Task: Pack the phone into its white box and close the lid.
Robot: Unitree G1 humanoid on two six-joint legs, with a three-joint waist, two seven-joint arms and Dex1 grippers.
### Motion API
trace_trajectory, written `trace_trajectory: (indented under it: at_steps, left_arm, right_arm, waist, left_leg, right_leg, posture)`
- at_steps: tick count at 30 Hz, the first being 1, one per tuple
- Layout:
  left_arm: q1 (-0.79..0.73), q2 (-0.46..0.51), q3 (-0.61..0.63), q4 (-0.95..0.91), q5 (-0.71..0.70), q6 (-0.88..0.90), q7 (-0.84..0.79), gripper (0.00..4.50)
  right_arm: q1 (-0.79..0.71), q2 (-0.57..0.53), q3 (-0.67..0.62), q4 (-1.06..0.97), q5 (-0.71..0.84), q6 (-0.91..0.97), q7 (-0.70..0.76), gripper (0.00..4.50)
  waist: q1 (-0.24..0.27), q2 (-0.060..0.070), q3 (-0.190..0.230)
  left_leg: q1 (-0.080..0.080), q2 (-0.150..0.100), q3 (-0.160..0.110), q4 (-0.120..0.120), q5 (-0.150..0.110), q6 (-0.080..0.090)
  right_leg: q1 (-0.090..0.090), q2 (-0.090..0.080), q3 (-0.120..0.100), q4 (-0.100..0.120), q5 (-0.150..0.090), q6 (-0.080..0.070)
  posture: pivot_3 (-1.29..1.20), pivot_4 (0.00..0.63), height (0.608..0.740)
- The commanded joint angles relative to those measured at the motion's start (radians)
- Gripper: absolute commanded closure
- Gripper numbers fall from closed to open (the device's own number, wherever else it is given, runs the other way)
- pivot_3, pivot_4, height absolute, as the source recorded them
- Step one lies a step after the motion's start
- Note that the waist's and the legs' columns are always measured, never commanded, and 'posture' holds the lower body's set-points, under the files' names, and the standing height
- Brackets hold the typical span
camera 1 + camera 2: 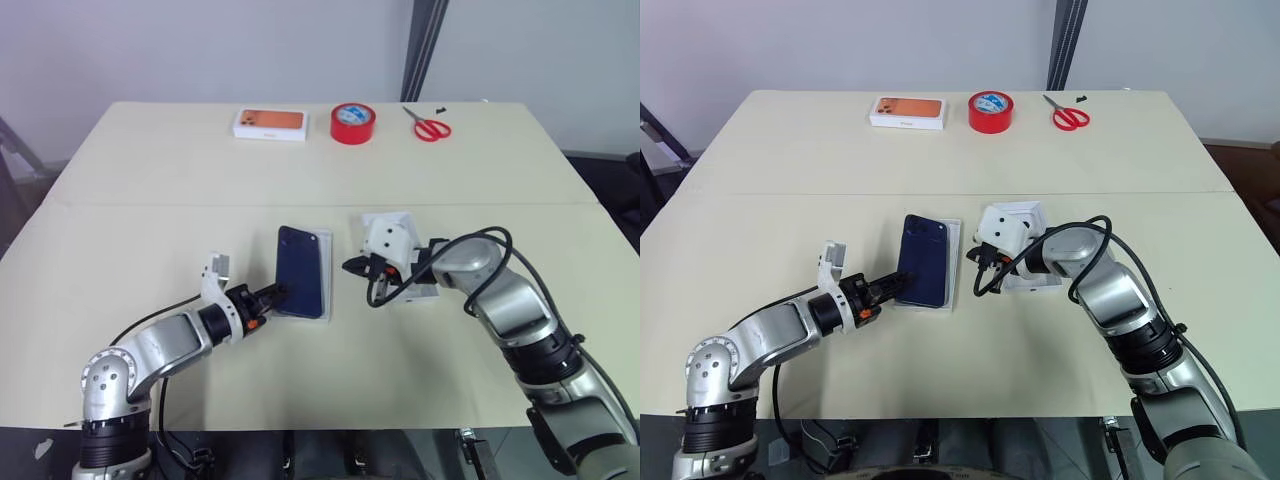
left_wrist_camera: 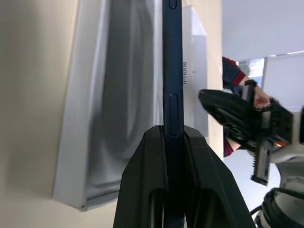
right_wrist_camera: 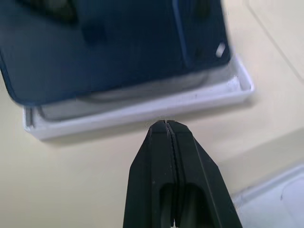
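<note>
The dark navy phone [image 1: 303, 270] is held tilted just above the white box [image 1: 326, 297], a shallow tray lying mid-table. My left gripper [image 1: 277, 294] is shut on the phone's near end; in the left wrist view the phone [image 2: 172, 71] runs edge-on between the fingers, with the box [image 2: 109, 118] beside it. My right gripper [image 1: 350, 266] is shut and holds nothing; it hovers just right of the box. In the right wrist view its tips [image 3: 166, 124] point at the box wall [image 3: 142, 111] under the phone [image 3: 109, 47]. The lid [image 1: 1036, 287] lies partly hidden under my right wrist.
Along the far edge of the table lie a closed white box with an orange phone picture [image 1: 270, 123], a red tape roll [image 1: 352, 123] and red scissors [image 1: 432, 128]. A black cable [image 1: 385, 295] loops off my right wrist.
</note>
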Motion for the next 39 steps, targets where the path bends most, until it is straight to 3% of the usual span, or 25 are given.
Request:
trace_trajectory:
  at_steps: [1,5,9,10,16,23,35,39]
  left_arm:
    - [-0.017,0.022,-0.043,-0.026,-0.044,-0.061,-0.014,4.03]
    - [-0.030,0.064,-0.082,-0.019,-0.027,-0.080,-0.036,2.31]
    - [-0.052,0.097,-0.110,-0.007,-0.010,-0.088,-0.065,0.32]
    - [-0.061,0.103,-0.119,0.001,-0.003,-0.087,-0.071,0.03]
    - [-0.118,0.143,-0.159,0.025,0.033,-0.075,-0.105,0.03]
    - [-0.151,0.252,-0.191,0.006,0.064,-0.020,-0.136,0.03]
    - [-0.184,0.438,-0.137,-0.084,0.050,-0.003,-0.255,0.03]
    - [-0.180,0.483,-0.104,-0.096,0.131,-0.015,-0.314,0.03]
  right_arm:
    - [-0.008,-0.004,-0.028,-0.035,0.016,-0.010,-0.018,4.50]
    - [-0.015,0.001,-0.021,-0.031,0.022,-0.014,-0.029,4.50]
    - [-0.020,0.005,-0.015,-0.032,0.028,-0.017,-0.029,4.50]
    - [-0.021,0.006,-0.014,-0.032,0.029,-0.016,-0.029,4.50]
    - [-0.021,0.008,-0.007,-0.041,0.039,-0.011,-0.031,4.50]
    - [-0.016,0.010,-0.007,-0.058,0.047,0.002,-0.041,4.50]
    - [-0.022,0.009,-0.002,-0.042,0.049,-0.003,-0.052,4.50]
    - [-0.034,0.002,0.012,-0.031,0.032,0.017,-0.064,4.50]
  waist:
    - [0.000,0.000,0.000]
    - [0.000,0.000,0.000]
    - [0.001,0.000,0.000]
    - [0.001,0.000,0.000]
    - [0.001,0.000,0.000]
    - [-0.002,0.000,0.000]
    - [0.000,0.000,0.000]
    - [-0.002,0.000,0.001]
  left_leg:
    - [0.000,0.000,0.000,0.000,0.000,0.000]
    - [0.000,0.000,0.000,0.000,0.000,0.000]
    - [0.000,0.000,0.000,0.000,0.000,0.001]
    - [0.000,0.000,0.000,0.000,0.000,0.001]
    - [0.001,0.000,0.000,0.000,0.000,0.001]
    - [0.001,0.000,0.000,0.000,0.000,0.001]
    - [0.001,0.001,0.000,0.000,0.000,0.001]
    - [0.001,0.001,0.000,0.000,0.000,0.001]
  right_leg:
    - [0.001,0.000,0.000,-0.001,0.000,0.000]
    - [0.001,0.000,0.000,-0.002,0.000,0.000]
    - [0.002,0.001,0.000,-0.001,0.000,0.000]
    - [0.002,0.001,0.000,-0.002,0.000,0.000]
    - [0.003,0.001,-0.001,-0.002,0.000,0.000]
    - [0.003,0.002,-0.001,-0.002,0.000,0.000]
    - [0.003,0.002,-0.001,-0.002,0.000,0.000]
    - [0.003,0.001,-0.001,-0.002,0.000,0.000]
  posture:
    - [0.00,0.150,0.725]
    - [0.00,0.150,0.725]
    - [0.00,0.150,0.725]
    - [0.00,0.150,0.725]
    - [0.00,0.150,0.725]
    - [0.00,0.150,0.725]
    - [0.00,0.150,0.725]
    - [0.00,0.150,0.725]
